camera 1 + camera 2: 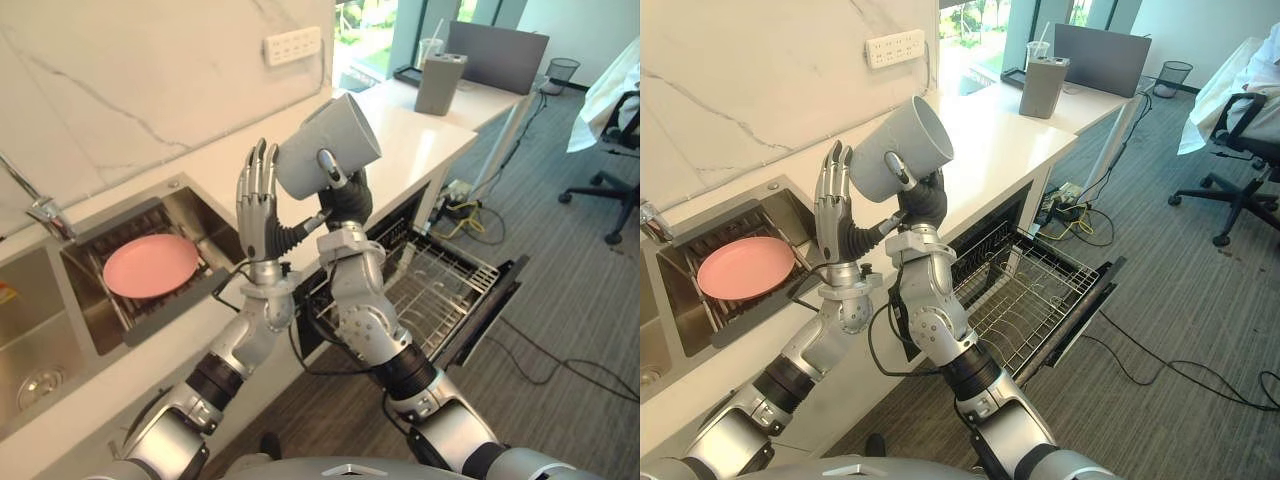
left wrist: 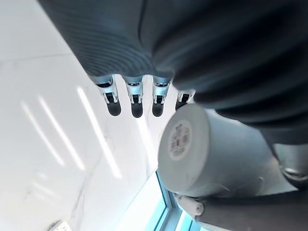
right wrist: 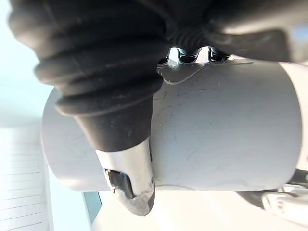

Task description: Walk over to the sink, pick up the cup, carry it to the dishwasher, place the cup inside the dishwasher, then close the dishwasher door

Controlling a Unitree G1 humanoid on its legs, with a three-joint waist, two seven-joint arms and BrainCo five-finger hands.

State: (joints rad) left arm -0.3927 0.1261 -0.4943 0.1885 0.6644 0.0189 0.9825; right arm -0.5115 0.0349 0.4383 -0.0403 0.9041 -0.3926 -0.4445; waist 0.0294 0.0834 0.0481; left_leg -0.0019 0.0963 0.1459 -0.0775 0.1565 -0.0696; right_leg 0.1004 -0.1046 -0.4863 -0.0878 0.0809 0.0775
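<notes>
A: Where do we find the cup (image 1: 330,140)?

B: We see it raised in the air over the front edge of the white counter (image 1: 420,140), held by the right hand (image 1: 347,203). It is plain grey and tilted, with its open mouth turned up and to the right and its base turned toward the left hand (image 1: 257,200).

A: How does the right hand hold it?

B: In the right wrist view the thumb (image 3: 127,178) lies across the cup's side and the fingers come round from the far side. We take that hand as clasped round the cup.

A: And the left?

B: It stands upright just beside the cup's base, with its fingers (image 2: 136,103) straight, close together and holding nothing. We cannot tell whether it touches the cup.

A: Do we find any writing?

B: A round white sticker (image 2: 180,139) sits on the cup's base, with a barcode and lines of small print. The print is too small for us to make out.

A: What lies around the hands?

B: The dishwasher (image 1: 497,300) is under the counter, below and to the right. Its door is dropped open and its wire rack (image 1: 440,285) is drawn out over it. The sink (image 1: 190,215) is set into the counter to the left. A pink plate (image 1: 150,265) rests on a dark drain grid (image 1: 140,315) inside it. A white socket strip (image 1: 292,46) hangs on the marble wall (image 1: 120,90).
</notes>
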